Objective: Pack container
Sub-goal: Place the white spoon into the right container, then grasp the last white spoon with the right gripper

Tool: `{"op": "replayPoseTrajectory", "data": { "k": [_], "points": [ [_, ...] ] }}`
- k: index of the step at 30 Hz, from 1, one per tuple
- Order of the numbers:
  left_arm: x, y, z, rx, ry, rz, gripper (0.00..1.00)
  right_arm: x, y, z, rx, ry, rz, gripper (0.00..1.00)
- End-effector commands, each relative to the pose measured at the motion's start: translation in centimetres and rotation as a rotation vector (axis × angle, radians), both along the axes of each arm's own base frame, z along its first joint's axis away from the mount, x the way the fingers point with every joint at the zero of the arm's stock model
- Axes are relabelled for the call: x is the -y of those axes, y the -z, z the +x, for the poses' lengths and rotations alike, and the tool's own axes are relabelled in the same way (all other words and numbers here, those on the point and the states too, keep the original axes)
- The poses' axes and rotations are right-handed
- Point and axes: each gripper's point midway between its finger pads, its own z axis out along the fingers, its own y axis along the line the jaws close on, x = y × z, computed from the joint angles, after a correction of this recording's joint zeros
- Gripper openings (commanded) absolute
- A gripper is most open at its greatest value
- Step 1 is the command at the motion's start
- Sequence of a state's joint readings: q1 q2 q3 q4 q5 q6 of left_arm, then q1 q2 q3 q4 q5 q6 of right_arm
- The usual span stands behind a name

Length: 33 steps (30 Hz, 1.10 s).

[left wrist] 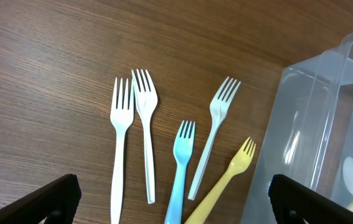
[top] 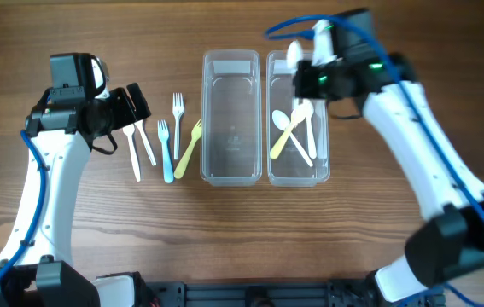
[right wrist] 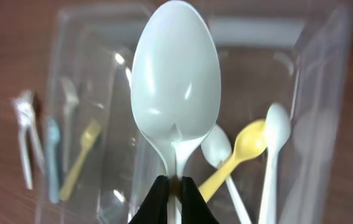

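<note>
Two clear plastic containers stand side by side: the left one (top: 228,118) has nothing in it, the right one (top: 298,119) holds a yellow spoon (top: 281,141) and two white spoons. My right gripper (right wrist: 175,185) is shut on the handle of a white spoon (right wrist: 176,81), held above the far end of the right container (right wrist: 313,93). Several forks lie left of the containers: white ones (left wrist: 120,118), a blue one (left wrist: 181,162) and a yellow one (left wrist: 232,174). My left gripper (left wrist: 173,199) is open above the forks, touching none.
The wooden table (top: 242,239) carries everything. The forks lie close together, the yellow one (top: 189,147) right beside the left container's wall. The left container's corner (left wrist: 325,124) shows at the right of the left wrist view.
</note>
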<state>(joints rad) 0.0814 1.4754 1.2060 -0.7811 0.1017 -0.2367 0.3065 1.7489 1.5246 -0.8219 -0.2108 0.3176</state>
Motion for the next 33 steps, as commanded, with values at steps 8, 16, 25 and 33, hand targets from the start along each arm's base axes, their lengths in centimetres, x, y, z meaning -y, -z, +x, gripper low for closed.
{"op": "replayPoseTrajectory", "data": {
  "k": [8, 16, 25, 33],
  "points": [
    [-0.3, -0.7, 0.4, 0.022, 0.012, 0.016, 1.00, -0.5, 6.8, 0.2, -0.099, -0.020, -0.123, 0.47],
    [-0.3, -0.7, 0.4, 0.022, 0.012, 0.016, 1.00, 10.5, -2.7, 3.2, 0.163, 0.223, -0.292, 0.72],
    [-0.3, -0.7, 0.4, 0.022, 0.012, 0.016, 1.00, 29.5, -0.2, 0.8, 0.047, 0.484, -0.396, 0.77],
    [-0.3, -0.7, 0.4, 0.022, 0.013, 0.016, 1.00, 33.3, 8.1, -1.2, -0.168, 0.543, -0.309, 0.75]
  ]
}}
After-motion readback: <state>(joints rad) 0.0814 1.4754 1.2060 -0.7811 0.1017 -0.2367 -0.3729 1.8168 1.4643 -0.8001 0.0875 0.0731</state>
